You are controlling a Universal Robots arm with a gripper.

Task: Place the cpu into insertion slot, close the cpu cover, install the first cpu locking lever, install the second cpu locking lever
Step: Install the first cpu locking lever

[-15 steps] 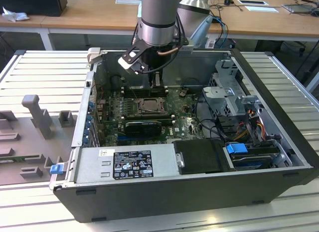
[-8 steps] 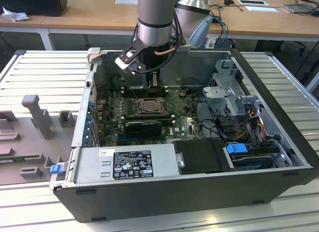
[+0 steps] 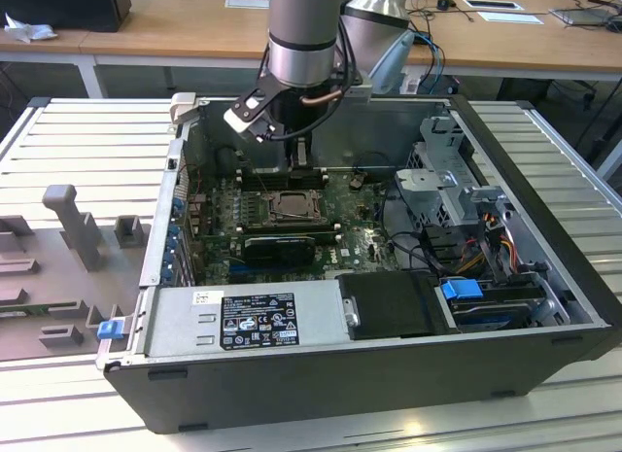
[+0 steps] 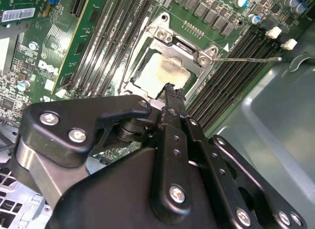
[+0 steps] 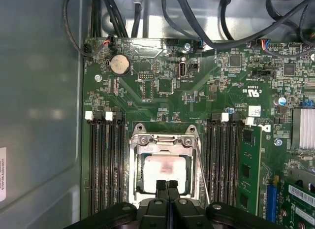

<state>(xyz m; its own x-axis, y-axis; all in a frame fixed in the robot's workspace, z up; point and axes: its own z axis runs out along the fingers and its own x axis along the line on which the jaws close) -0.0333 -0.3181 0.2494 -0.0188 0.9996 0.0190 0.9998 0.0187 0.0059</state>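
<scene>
- gripper (image 5: 167, 185): fingers pressed together, nothing between them. Tips point down at the near edge of the socket, just over the cpu's edge. Can't tell if they touch it. Closed fingers make a narrow poker, likely for pushing rather than grasping.
- cpu (image 5: 165, 169): pale square chip seated flat in the insertion slot (image 5: 132, 165), so the placing step looks done.
- cpu cover (image 5: 161, 140): silvery frame lying down over the chip, which shows through its cut-out. It reads as closed.
- locking lever (image 4: 251, 60): thin wire arm along one side of the socket, angling out over the memory slots toward the case wall. It looks unhooked, so I judge the lever steps not finished. Can't make out the lever on the other side.
- memory slots (image 5: 106, 160): long black rows close on both sides of the socket. A green memory stick (image 5: 249, 165) stands in one, so there is little side room for the fingers.
- motherboard (image 5: 147, 91): the coin battery (image 5: 119, 65) sits beyond the socket, and black cables (image 5: 197, 22) hang over the far edge.
- In the exterior view the arm reaches straight down into the open computer case (image 3: 389, 374). Case walls, the power supply (image 3: 243, 321) and the drive cage (image 3: 447, 170) box it in.
- The case rests on a ribbed metal table (image 3: 87, 141), with grey fixtures (image 3: 68, 219) at the exterior view's left.
</scene>
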